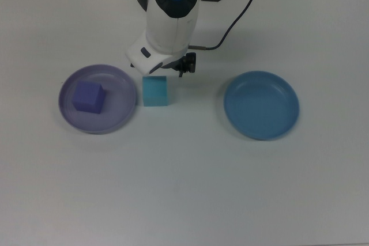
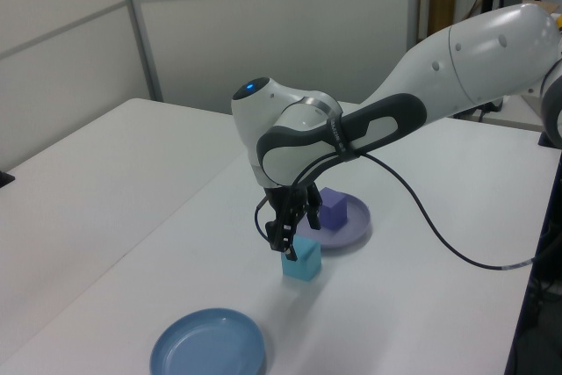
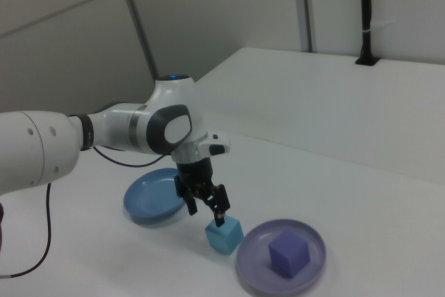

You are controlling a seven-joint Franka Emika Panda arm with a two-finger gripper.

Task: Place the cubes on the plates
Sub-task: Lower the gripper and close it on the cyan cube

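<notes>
A purple cube (image 1: 88,97) (image 2: 334,206) (image 3: 288,254) sits on the lavender plate (image 1: 118,84) (image 2: 354,228) (image 3: 314,240) at the top view's left. Beside that plate's rim, a cyan cube (image 1: 155,91) (image 2: 301,261) (image 3: 224,236) rests on the white table. The blue plate (image 1: 261,105) (image 2: 208,344) (image 3: 147,201) lies at the top view's right with nothing on it. My gripper (image 1: 165,73) (image 2: 284,241) (image 3: 206,211) hangs open and holds nothing. It is just above the cyan cube's far edge, partly hidden under the wrist in the top view.
A black cable (image 1: 230,24) (image 2: 439,226) runs from the wrist back across the table. The arm's white body (image 1: 173,10) covers the table behind the cyan cube. A black post (image 3: 367,15) stands at the far table edge in the right view.
</notes>
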